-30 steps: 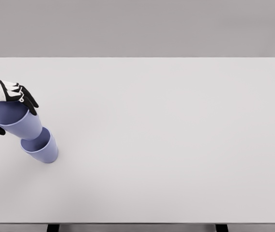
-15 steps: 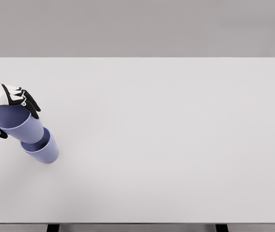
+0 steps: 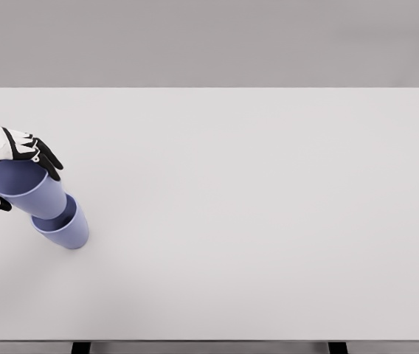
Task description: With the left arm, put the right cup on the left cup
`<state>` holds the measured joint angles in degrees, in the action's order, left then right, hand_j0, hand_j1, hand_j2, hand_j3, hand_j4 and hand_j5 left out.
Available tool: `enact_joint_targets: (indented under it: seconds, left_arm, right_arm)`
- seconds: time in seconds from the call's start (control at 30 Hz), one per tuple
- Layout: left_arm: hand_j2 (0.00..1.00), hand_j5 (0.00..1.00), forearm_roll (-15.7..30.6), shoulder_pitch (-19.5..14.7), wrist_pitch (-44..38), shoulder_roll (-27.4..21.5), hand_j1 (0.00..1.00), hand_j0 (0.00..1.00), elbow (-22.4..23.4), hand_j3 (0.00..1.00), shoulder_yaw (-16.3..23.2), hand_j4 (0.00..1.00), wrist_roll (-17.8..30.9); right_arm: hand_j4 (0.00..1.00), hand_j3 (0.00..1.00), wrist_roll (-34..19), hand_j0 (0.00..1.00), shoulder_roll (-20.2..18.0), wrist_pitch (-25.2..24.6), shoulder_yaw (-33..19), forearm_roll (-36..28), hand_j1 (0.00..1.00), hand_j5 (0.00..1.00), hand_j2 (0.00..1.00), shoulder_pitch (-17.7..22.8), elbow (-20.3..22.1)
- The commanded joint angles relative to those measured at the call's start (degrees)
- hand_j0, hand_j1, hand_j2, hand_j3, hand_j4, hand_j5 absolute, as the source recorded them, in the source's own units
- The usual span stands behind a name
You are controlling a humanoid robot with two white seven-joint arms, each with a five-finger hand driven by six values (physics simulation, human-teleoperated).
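Observation:
Two matching lavender-blue cups are at the far left of the white table [image 3: 254, 206]. The lower cup [image 3: 69, 230] stands on the table. The upper cup [image 3: 29, 188] leans up and to the left, its base sunk inside the lower cup's mouth. My left hand [image 3: 14, 173], white with black fingers, comes in from the left edge and is shut on the upper cup near its rim, fingers over the top and thumb below. The right arm does not show.
The table's front edge runs along the bottom of the view with two dark legs [image 3: 81, 346] under it. A plain grey wall [image 3: 209, 40] lies behind the far edge.
The held cup has sunk lower into the standing cup, and the hand has come down slightly with it. The lower cup has stayed in place.

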<state>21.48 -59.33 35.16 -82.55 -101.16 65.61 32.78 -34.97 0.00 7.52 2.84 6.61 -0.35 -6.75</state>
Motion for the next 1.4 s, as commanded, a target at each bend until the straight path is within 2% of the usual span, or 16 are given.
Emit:
enact_joint_targets:
  seconds: [0.0, 0.27, 0.4, 0.77, 0.8, 0.83, 0.9, 0.97, 1.03, 1.13, 1.27, 1.37]
  left_arm:
    - [0.79, 0.79, 0.40, 0.00, -0.16, -0.07, 0.79, 0.79, 0.00, 0.79, -0.13, 0.79, -0.09]
    - [0.84, 0.84, 0.40, 0.00, -0.16, -0.07, 0.84, 0.84, 0.00, 0.84, -0.21, 0.84, -0.09]
    - [0.90, 0.90, 0.40, 0.00, -0.16, 0.02, 0.90, 0.90, 0.00, 0.90, -0.30, 0.90, -0.17]
    - [0.92, 0.92, 0.40, 0.00, -0.16, -0.24, 0.92, 0.92, 0.00, 0.92, -0.30, 0.92, -0.17]
    - [0.93, 0.93, 0.31, 0.00, -0.16, -0.24, 0.93, 0.93, 0.00, 0.93, -0.30, 0.93, -0.17]
    - [0.98, 0.98, 0.40, 0.00, -0.16, -0.24, 0.98, 0.98, 0.00, 0.98, -0.30, 0.98, -0.17]
    - [1.00, 1.00, 0.66, -0.17, -0.16, -0.60, 1.00, 1.00, 0.00, 1.00, -1.71, 1.00, -0.26]
    - [1.00, 1.00, 2.42, -0.52, -0.16, -1.30, 1.00, 1.00, 0.00, 1.00, -6.27, 1.00, -0.26]
    - [1.00, 1.00, 3.74, -1.75, -0.16, -0.60, 1.00, 1.00, 0.00, 1.00, -6.98, 1.00, -0.26]
    - [1.00, 1.00, 4.00, -4.65, -0.16, 3.71, 1.00, 1.00, 0.00, 1.00, -6.98, 1.00, -0.09]
    - [1.00, 1.00, 4.27, -5.53, -0.16, 13.02, 1.00, 1.00, 0.00, 1.00, -6.81, 1.00, -0.09]
    - [1.00, 1.00, 4.44, -7.29, -0.16, 16.63, 1.00, 1.00, 0.00, 1.00, -6.37, 1.00, 0.44]
  right_arm:
    - [1.00, 1.00, -0.03, 1.00, 0.00, 0.04, -0.03, 0.07, 1.00, 1.00, 1.00, 0.00, -0.01]
    - [1.00, 1.00, -0.03, 1.00, 0.00, 0.04, -0.03, 0.07, 1.00, 1.00, 1.00, 0.00, -0.01]
    - [1.00, 1.00, -0.03, 1.00, 0.00, 0.04, -0.03, 0.07, 1.00, 1.00, 1.00, 0.00, -0.01]
    - [1.00, 1.00, -0.03, 1.00, 0.00, 0.04, -0.03, 0.07, 1.00, 1.00, 1.00, 0.00, -0.01]
    - [1.00, 1.00, -0.03, 1.00, 0.00, 0.04, -0.03, 0.07, 1.00, 1.00, 1.00, 0.00, -0.10]
    - [1.00, 1.00, -0.03, 1.00, 0.00, 0.04, -0.03, 0.07, 1.00, 1.00, 1.00, 0.00, -0.01]
    - [1.00, 1.00, -0.03, 1.00, 0.00, 0.04, -0.03, 0.07, 1.00, 1.00, 1.00, 0.00, -0.01]
    - [1.00, 1.00, -0.03, 1.00, 0.00, 0.04, -0.03, 0.07, 1.00, 1.00, 1.00, 0.00, -0.01]
    - [1.00, 1.00, -0.03, 1.00, 0.00, 0.04, 0.06, 0.07, 1.00, 1.00, 1.00, 0.00, -0.01]
    - [1.00, 1.00, -0.03, 1.00, 0.00, 0.04, -0.03, 0.07, 1.00, 1.00, 1.00, 0.00, -0.01]
    - [1.00, 1.00, -0.03, 1.00, 0.00, 0.04, 0.06, 0.07, 1.00, 1.00, 1.00, 0.00, -0.01]
    - [1.00, 1.00, -0.03, 1.00, 0.00, 0.04, 0.06, 0.07, 1.00, 1.00, 1.00, 0.00, -0.01]
